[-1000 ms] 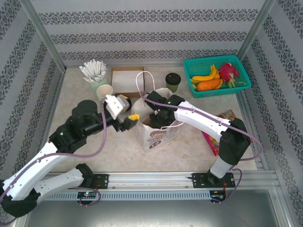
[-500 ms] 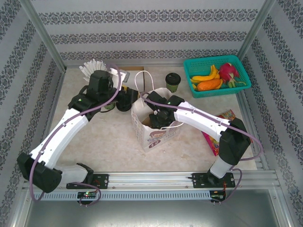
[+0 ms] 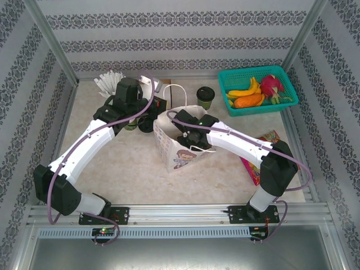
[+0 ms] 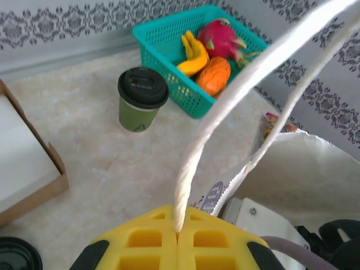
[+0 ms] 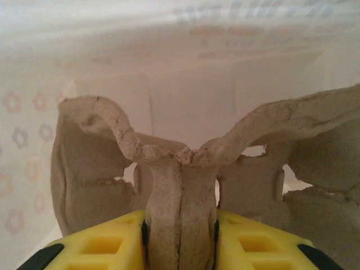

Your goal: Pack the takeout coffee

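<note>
Yellow left jaws pinch a white bag handle (image 4: pixel 187 169); right jaws clamp a pulp carrier (image 5: pixel 180 191).

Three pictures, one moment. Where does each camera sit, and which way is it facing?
Top external: above and behind the bases, looking down on the table; left arm and right arm reach the paper bag.
Left wrist: looks past the left gripper, shut on the bag handle, toward the takeout coffee and basket.
Right wrist: inside the bag, facing the pulp cup carrier the right gripper pinches.
Shared: top and left wrist both show coffee, basket, bag.
</note>
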Controlling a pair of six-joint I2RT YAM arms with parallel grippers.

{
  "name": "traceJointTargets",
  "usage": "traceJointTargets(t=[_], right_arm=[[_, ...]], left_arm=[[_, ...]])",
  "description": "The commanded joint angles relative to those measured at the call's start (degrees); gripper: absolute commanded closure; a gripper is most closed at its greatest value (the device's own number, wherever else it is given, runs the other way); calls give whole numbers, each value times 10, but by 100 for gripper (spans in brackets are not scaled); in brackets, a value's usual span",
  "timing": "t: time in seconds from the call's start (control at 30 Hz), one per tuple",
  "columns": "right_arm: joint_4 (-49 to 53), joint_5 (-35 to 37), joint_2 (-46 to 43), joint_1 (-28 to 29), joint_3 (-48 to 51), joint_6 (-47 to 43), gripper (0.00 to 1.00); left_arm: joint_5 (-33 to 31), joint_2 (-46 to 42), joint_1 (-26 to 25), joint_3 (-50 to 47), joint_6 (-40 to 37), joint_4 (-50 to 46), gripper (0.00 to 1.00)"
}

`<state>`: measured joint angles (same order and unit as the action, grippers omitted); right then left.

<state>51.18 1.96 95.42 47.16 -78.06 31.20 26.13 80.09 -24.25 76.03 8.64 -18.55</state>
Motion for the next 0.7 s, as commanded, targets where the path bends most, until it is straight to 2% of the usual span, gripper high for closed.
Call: traceJointTargets(t=[0.0,0.37,0.67], right_arm=[[23,7,12,7,11,0,68],[5,13,57,6,13,19,64],[-5,17,91,6,1,21,50]], left_arm=[[-6,-39,8,-26,-13,101,100],[5,-36,8,-32,-1,62,100],[8,-34,8,-24,-6,61,100]])
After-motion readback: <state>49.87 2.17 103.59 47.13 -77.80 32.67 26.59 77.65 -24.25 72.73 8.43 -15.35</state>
